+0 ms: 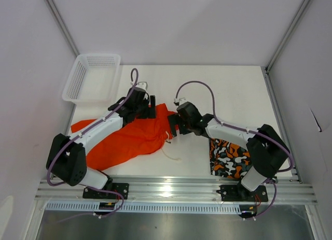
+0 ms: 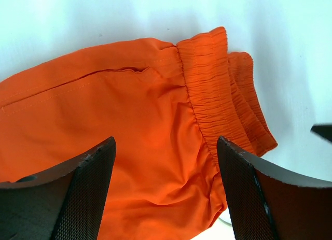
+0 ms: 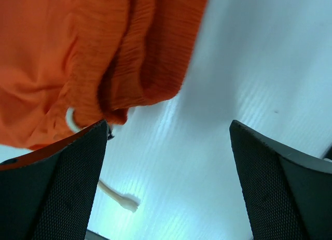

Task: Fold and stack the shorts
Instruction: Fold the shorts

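Note:
The plain orange shorts (image 1: 127, 139) lie rumpled on the table's left half, waistband toward the middle. A white drawstring (image 1: 171, 155) trails from them. My left gripper (image 1: 151, 108) hovers over the waistband's far corner, open. In the left wrist view its fingers (image 2: 78, 193) straddle orange cloth (image 2: 145, 121) beside the gathered waistband (image 2: 207, 95) without pinching it. My right gripper (image 1: 173, 127) is open at the waistband's near corner. In the right wrist view only bare table lies between its jaws (image 3: 168, 183), with the waistband (image 3: 104, 53) and the drawstring end (image 3: 118, 197) at left. The patterned shorts (image 1: 231, 159) lie folded at front right.
A white mesh basket (image 1: 93, 76) stands at the back left corner. White walls enclose the table on three sides. The metal rail (image 1: 176, 188) carrying both arm bases runs along the near edge.

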{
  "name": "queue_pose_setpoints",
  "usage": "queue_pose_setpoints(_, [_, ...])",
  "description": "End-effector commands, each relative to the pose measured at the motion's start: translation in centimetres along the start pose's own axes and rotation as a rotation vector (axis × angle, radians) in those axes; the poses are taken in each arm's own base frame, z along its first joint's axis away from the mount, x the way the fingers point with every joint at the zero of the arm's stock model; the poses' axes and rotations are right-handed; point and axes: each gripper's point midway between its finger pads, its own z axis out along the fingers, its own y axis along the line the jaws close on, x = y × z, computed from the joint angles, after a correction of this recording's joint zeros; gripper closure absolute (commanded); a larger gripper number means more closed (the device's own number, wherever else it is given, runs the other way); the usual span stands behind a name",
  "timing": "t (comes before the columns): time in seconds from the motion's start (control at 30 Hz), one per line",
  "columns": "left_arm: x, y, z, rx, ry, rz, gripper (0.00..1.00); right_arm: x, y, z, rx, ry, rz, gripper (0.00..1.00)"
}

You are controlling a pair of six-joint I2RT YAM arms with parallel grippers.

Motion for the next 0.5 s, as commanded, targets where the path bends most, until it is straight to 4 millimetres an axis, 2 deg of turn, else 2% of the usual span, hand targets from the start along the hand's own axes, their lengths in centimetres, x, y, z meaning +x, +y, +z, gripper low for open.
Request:
queue_pose_setpoints(0.0, [-1.2, 0.1, -0.1, -0.018, -0.064, -0.061, 0.19, -1.2, 2.3, -0.1, -0.024, -0.060, -0.163, 0.00])
queue_pose_setpoints(0.1, [-1.6, 0.0, -0.8, 0.005, -0.073, -0.091, 0.19, -1.6, 3.6, -0.1, -0.061, -0.097, -0.193, 0.00])
queue_pose_setpoints(0.23, [-2.2, -0.2, -3.1, 0.042, -0.110, -0.094, 0.21, -2.4, 4.1, -1.1, -0.101, -0.158, -0.199, 0.00])
queue_pose_setpoints(0.27, [-1.7, -0.2, -3.3, 0.050, -0.103, -0.084, 0.20, -2.2, 3.9, -1.2, -0.101, -0.159, -0.198, 0.01])
queue_pose_setpoints(0.33, [-1.0, -0.6, -4.3, 0.084, -0.103, -0.076, 0.22, -3.1, 3.0, -1.8, -0.084, -0.187, -0.156, 0.01])
queue_pose_setpoints(0.4, [0.7, -0.5, -4.5, 0.084, -0.080, -0.063, 0.24, -3.8, 1.2, -2.1, -0.079, -0.215, -0.067, 0.07])
queue_pose_setpoints(0.47, [2.0, -1.0, -5.0, 0.097, -0.069, -0.046, 0.24, -4.2, 0.5, -2.8, -0.133, -0.242, 0.010, 0.21])
